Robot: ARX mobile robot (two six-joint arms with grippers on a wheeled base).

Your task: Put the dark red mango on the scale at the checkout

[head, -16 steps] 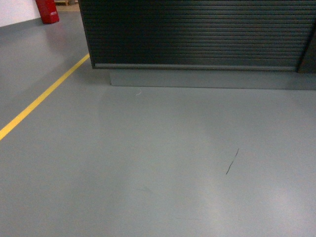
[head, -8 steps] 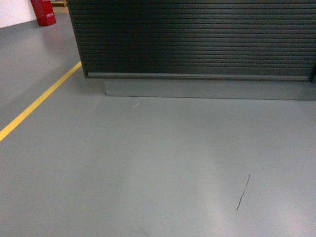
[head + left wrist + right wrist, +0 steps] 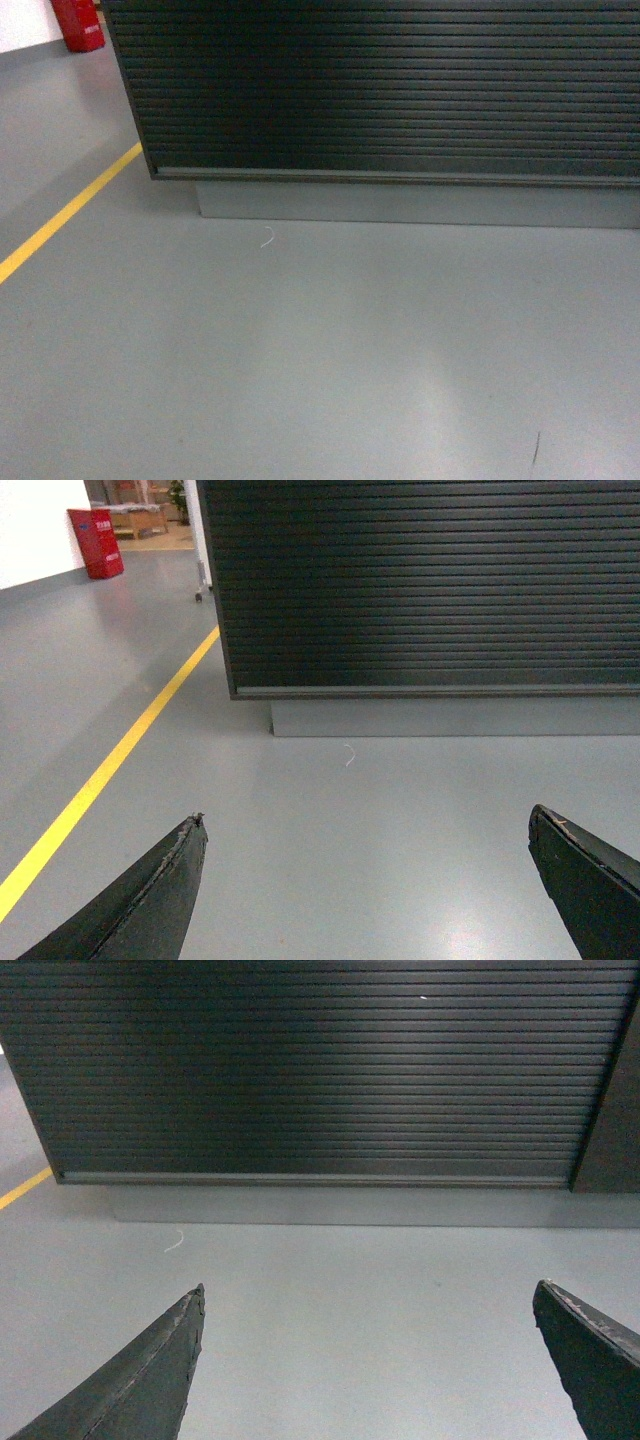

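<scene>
Facing the checkout (image 3: 400, 90) head-on, the robot sees only the slatted dark front and the grey plinth beneath it; the top surface, where a scale would sit, lies above the upper edge of every view. Neither the dark red mango nor the scale appears in any picture, so their positions cannot be told, and which arm is nearer the fruit cannot be judged yet.

Both arms point forward and low. The left end effector (image 3: 370, 880) has its two dark fingers spread wide with bare grey floor (image 3: 300, 350) between them, holding nothing. The right end effector (image 3: 370, 1360) is spread just as wide and is likewise empty. Each wrist view looks along the floor toward the base of the checkout, well apart from it.

A yellow line (image 3: 60, 220) runs diagonally along the floor on the left, passing the checkout's left corner, and a red object (image 3: 78, 22) stands far off by the wall beyond it.

The relation that matters is vertical: anything on the surface lies ahead of and above both end effectors. As a judgement, the task is at the approach or search stage, since the mango is not in hand and must first be found before either arm can be chosen.
</scene>
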